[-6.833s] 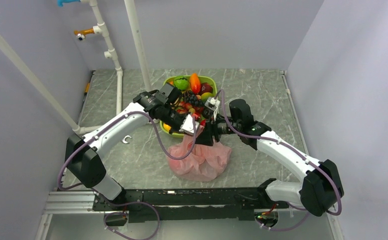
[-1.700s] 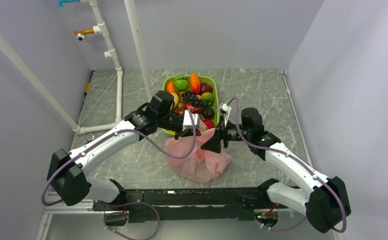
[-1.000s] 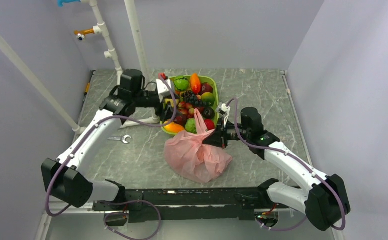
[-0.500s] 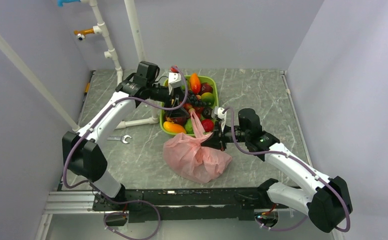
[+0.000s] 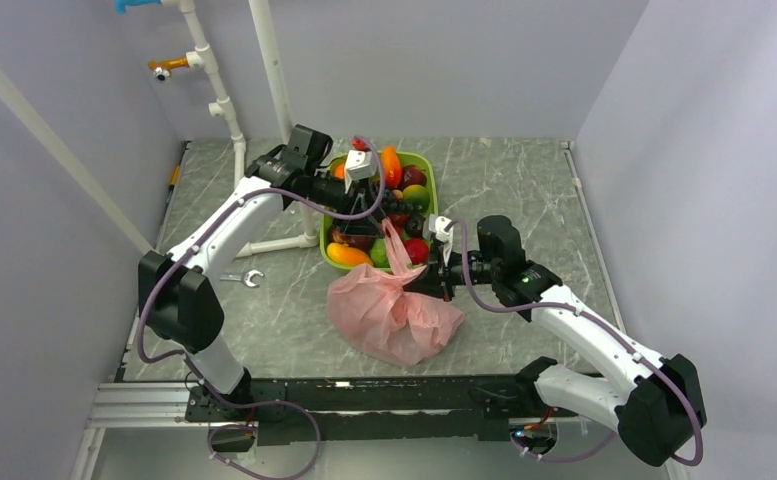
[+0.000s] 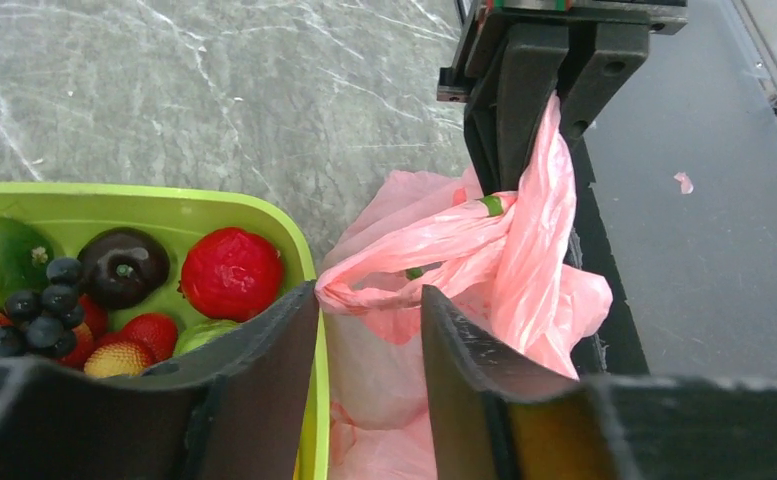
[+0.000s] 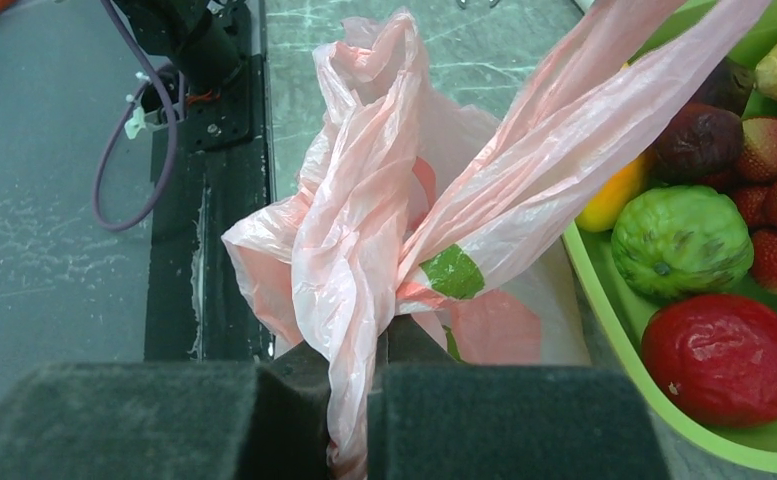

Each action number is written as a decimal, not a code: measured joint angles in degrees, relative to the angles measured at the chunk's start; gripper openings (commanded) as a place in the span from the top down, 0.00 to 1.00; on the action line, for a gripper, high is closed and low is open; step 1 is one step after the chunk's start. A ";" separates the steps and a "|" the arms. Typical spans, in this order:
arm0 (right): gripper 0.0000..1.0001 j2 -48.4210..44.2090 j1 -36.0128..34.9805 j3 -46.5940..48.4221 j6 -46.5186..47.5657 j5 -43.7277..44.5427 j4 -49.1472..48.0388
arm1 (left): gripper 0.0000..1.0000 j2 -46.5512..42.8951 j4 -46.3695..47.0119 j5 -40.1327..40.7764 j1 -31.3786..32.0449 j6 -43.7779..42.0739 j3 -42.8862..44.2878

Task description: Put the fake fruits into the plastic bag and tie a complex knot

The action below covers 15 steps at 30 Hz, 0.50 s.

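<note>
The pink plastic bag lies bulging on the table in front of the lime-green tray; what is inside it is hidden. My right gripper is shut on a twisted bunch of the bag's handles. A handle loop stretches from there toward the tray. I cannot tell whether the knot is formed. My left gripper hovers over the tray, part-open, with the bag's handle between its fingers. Fake fruits fill the tray: a red one, dark grapes, a bumpy green one.
A small wrench lies on the table left of the bag. White pipes run along the left side and up the back wall. The black mounting rail borders the near edge. Walls close in on three sides.
My left arm has risen a little and moved farther back over the tray, and its jaws have narrowed somewhat. The right gripper and the bag have barely moved.
</note>
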State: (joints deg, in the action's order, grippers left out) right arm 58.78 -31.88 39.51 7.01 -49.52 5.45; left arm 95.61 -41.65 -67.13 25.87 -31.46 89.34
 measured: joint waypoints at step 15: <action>1.00 1.81 0.00 -0.04 -5.86 5.14 -4.17 | 1.00 -17.03 12.83 1.14 7.39 14.08 -9.44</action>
State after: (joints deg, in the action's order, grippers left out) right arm 60.60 -31.88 39.46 1.15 -44.38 1.28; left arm 78.59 -28.82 -66.00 33.26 -17.39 79.90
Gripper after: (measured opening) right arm 0.018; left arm 0.012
